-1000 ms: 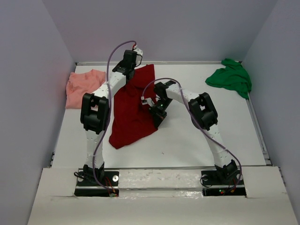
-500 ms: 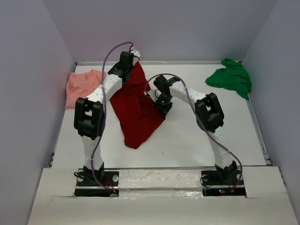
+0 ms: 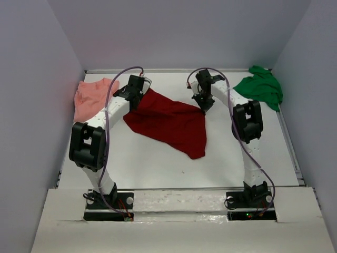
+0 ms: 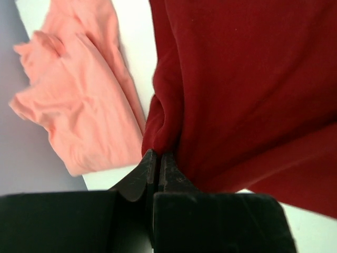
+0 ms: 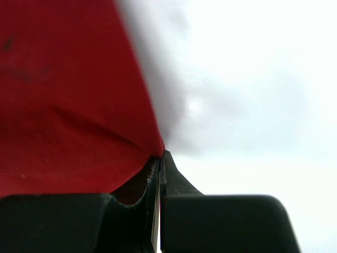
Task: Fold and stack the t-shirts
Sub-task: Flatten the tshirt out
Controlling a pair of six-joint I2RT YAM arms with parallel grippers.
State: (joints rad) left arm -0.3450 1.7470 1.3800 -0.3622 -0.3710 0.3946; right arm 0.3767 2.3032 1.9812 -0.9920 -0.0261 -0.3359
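Since a second ago both of my arms have been swinging apart, the right one out toward the far edge of the white table [image 3: 237, 153] and the left one back toward the near side. The dark red cloth t-shirt [image 3: 174, 124], which was hanging as a narrow bunch between them, is now stretching wide across the far middle of the table. One loose point of it is trailing toward the near side.

My left gripper [image 4: 158, 155] is pinching a thick fold at the shirt's left end, its jaws pressed together with only cloth between them. My right gripper [image 5: 159, 158] is doing the same at the right end, jaws closed tight on a thin corner. I cannot tell whether the stretched edge between them is touching the table.

The crumpled salmon-pink cloth t-shirt [image 3: 92, 97] is lying in the far left corner against the grey wall [image 3: 37, 105], just beside my left gripper. The left wrist view is showing a strip of bare table between it and the red cloth. The heaped bright green cloth t-shirt [image 3: 259, 87] is sitting in the far right corner, near my right arm and well apart from the red shirt. Red cloth is filling much of both wrist views and hiding the table under it, and the right wrist view is blurring behind the fingers. Purple cables [image 3: 122, 71] are looping over both arms.
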